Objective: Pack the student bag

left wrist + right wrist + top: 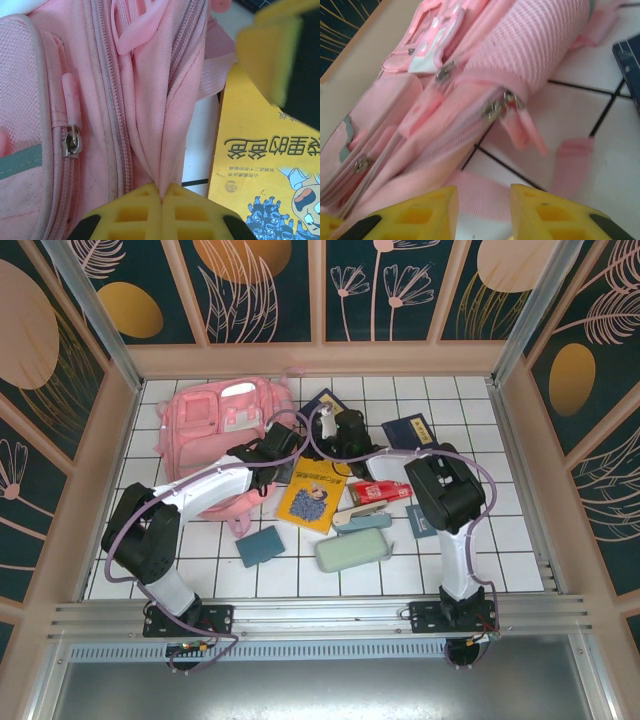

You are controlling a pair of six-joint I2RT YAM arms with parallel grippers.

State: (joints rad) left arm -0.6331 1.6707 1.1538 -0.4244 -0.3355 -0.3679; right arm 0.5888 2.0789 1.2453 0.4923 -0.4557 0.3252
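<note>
The student bag (210, 430) lies flat at the back left of the tiled surface (500, 540), front pockets facing up. Your left end effector (161, 192) is clamped on a fold of its pink fabric next to a zipper track, fingers pressed together with the cloth pinched between them. Your right end effector (484, 195) sits low at the bag's side with its fingers a narrow way apart, holding nothing, and a pink strap lies just past the gap.

Progress: early, by my read. The loose items are all out on the tiles:
- yellow book (312, 495), just beside the bag
- red item (378, 490)
- teal notebook (260, 545)
- pale green pouch (352, 550)
- dark blue books (408, 430)

Nothing looks packed. What's left is getting the main compartment open, then loading everything.

Hard to make out:
- The inside of the bag is hidden, so you can't confirm it's empty.
- The pinched zipper seam may be partly open, but the close left wrist view doesn't settle it.
- Both arms cover the bag's right edge from above.
- The right wrist view is blurred.
</note>
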